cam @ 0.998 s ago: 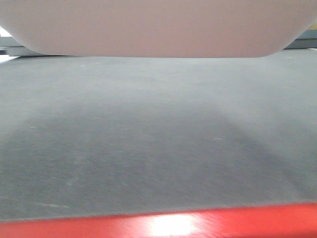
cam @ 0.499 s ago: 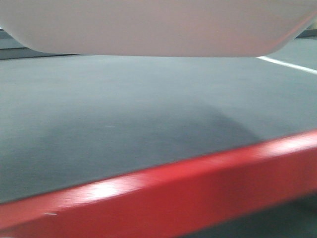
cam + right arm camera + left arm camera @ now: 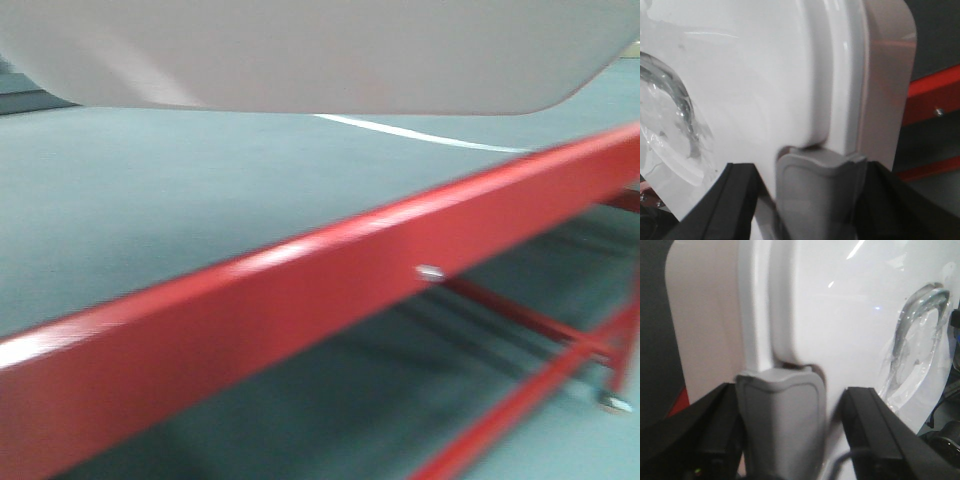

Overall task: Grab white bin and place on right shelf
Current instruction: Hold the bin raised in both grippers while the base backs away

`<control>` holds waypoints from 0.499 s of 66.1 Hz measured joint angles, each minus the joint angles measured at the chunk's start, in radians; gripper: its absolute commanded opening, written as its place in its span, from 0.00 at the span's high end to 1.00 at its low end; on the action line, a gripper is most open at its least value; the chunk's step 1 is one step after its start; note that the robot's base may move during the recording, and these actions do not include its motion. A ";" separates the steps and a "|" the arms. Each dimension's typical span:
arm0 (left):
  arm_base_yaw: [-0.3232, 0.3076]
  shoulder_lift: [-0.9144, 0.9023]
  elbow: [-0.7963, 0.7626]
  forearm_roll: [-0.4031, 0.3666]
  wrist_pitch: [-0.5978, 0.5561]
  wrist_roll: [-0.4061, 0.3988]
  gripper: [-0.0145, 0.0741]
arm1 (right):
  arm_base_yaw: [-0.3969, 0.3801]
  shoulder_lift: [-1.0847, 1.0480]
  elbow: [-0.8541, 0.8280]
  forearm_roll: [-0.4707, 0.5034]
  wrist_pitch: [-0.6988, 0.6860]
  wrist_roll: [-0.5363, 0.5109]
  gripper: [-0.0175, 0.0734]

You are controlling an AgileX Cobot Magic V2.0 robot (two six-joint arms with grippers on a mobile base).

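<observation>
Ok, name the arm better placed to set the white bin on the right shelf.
Neither alone, probably. The left gripper and right gripper each grip a grey latch at opposite ends of the white bin, held above the red table. The shelf is out of view, so both should carry together.

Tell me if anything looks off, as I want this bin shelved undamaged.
Only the clear film around the lid's handle stands out: it is crumpled and wrinkled against the glossy lid. The bin itself shows no cracks or spills, and the grey clip sits against the lid's edge.
</observation>
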State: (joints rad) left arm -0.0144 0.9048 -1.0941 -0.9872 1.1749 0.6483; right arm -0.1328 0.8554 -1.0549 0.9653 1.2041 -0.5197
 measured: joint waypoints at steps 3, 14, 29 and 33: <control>0.000 0.000 0.000 0.000 0.000 0.000 0.53 | 0.000 0.000 0.000 0.000 0.000 0.000 0.33; 0.000 0.000 0.000 0.000 0.000 0.000 0.53 | 0.000 0.000 0.000 0.000 0.000 0.000 0.33; 0.000 0.000 0.000 0.000 0.000 0.000 0.53 | 0.000 0.000 0.000 0.000 0.000 0.000 0.33; 0.000 0.000 0.000 0.000 0.000 0.000 0.53 | 0.000 0.000 0.000 0.000 0.000 0.000 0.33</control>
State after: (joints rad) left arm -0.0144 0.9048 -1.0941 -0.9872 1.1749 0.6483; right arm -0.1328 0.8554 -1.0549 0.9653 1.2041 -0.5197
